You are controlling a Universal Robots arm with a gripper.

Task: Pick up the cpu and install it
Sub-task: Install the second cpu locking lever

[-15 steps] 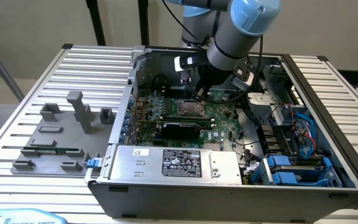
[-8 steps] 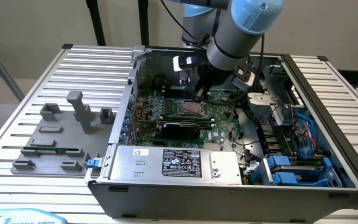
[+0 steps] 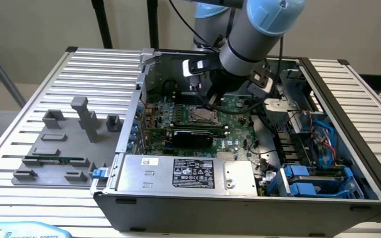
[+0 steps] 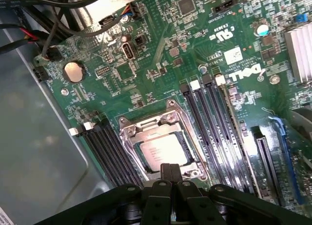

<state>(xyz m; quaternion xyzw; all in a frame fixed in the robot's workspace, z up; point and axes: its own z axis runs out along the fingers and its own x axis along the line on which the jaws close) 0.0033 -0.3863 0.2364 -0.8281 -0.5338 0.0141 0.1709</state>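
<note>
The pincer (image 4: 170, 178) hangs just above the motherboard (image 4: 161, 54), its fingers (image 4: 165, 172) pressed together and holding nothing. The cpu (image 4: 163, 150) lies flat in the motherboard's metal socket frame (image 4: 146, 130), directly beneath the fingertips.

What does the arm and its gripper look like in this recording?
The arm is a grey tube with light blue joint caps. A white-and-black box is mounted on the wrist, and black cables hang beside it. The gripper is black, with glossy moulded housing.
</note>
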